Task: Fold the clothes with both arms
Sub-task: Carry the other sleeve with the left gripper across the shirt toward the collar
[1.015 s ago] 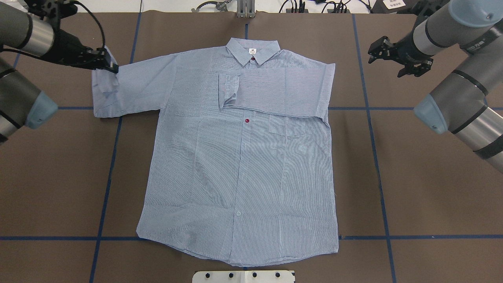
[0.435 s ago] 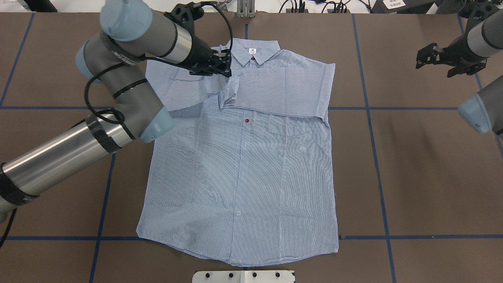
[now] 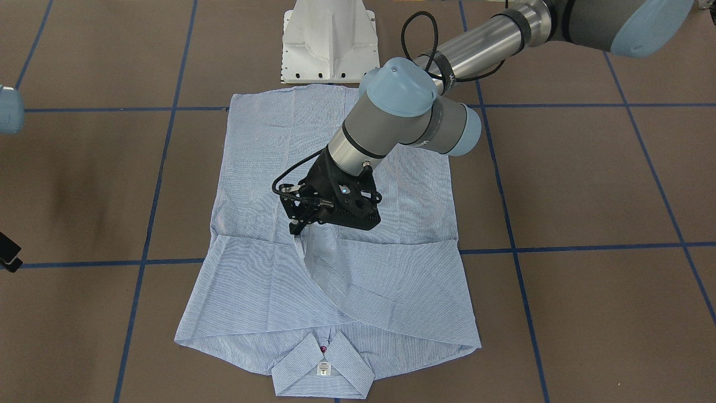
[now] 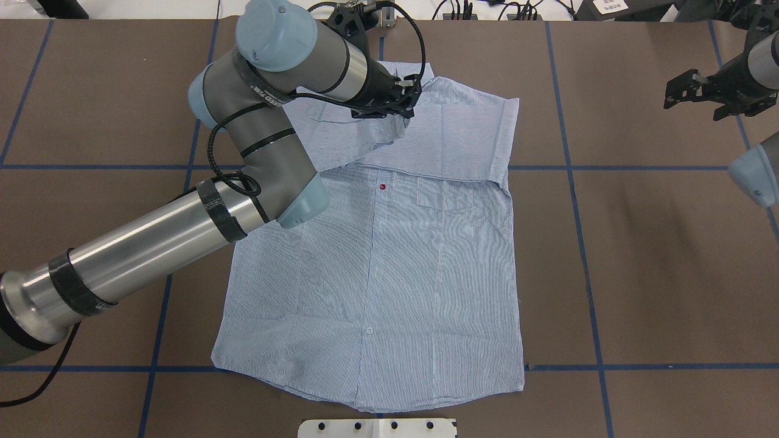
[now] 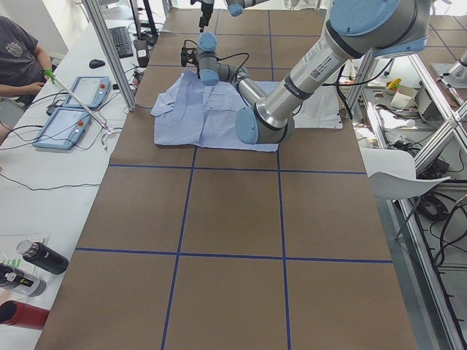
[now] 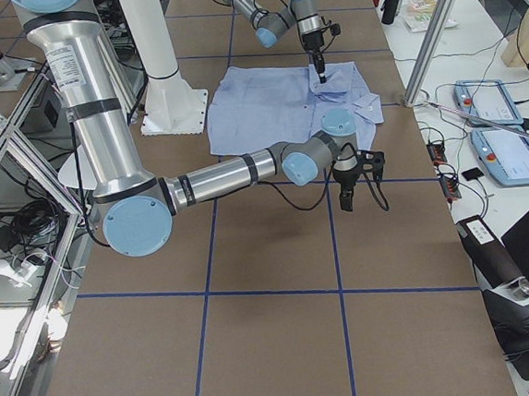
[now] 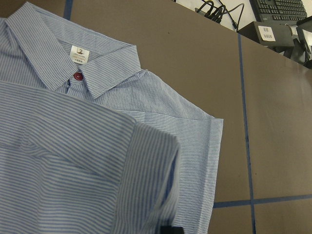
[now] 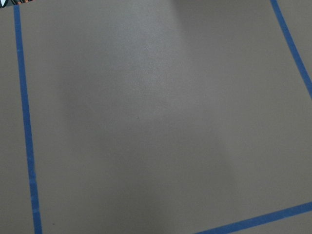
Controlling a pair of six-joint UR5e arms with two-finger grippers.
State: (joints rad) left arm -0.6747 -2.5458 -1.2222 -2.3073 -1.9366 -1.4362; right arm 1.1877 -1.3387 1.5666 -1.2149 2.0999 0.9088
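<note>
Here, in the front-facing view, the brown surface (image 3: 587, 184), gridded with blue tape lines (image 3: 559, 104), carries the shirt (image 3: 263, 162). It lies front up, hem toward the white pedestal base (image 3: 329, 45) and collar (image 3: 296, 372) away from it. The left arm (image 3: 391, 123) reaches over the chest. The left gripper (image 3: 295, 226) has its jaws clamped on a sleeve (image 3: 327, 268), which is raised and drawn across the body.

Overhead view: the other sleeve (image 4: 462, 140) lies folded flat across the chest below the collar. The right gripper (image 4: 692, 108) hangs over bare surface, well apart from the shirt, jaws apart.

Exterior left view: a white side surface (image 5: 44, 182) holds two teach pendants (image 5: 73, 106), a keyboard (image 5: 120, 40) and bottles (image 5: 40, 259). A person (image 5: 18, 55) sits there, and aluminium frame posts (image 5: 109, 55) border the cell.

Exterior right view: the right arm (image 6: 225, 175) stretches low over the surface.

Left wrist view: collar, white neck label (image 7: 79, 53), red button (image 7: 78, 75) and the held sleeve's cuff.

Right wrist view: only brown surface and tape.
</note>
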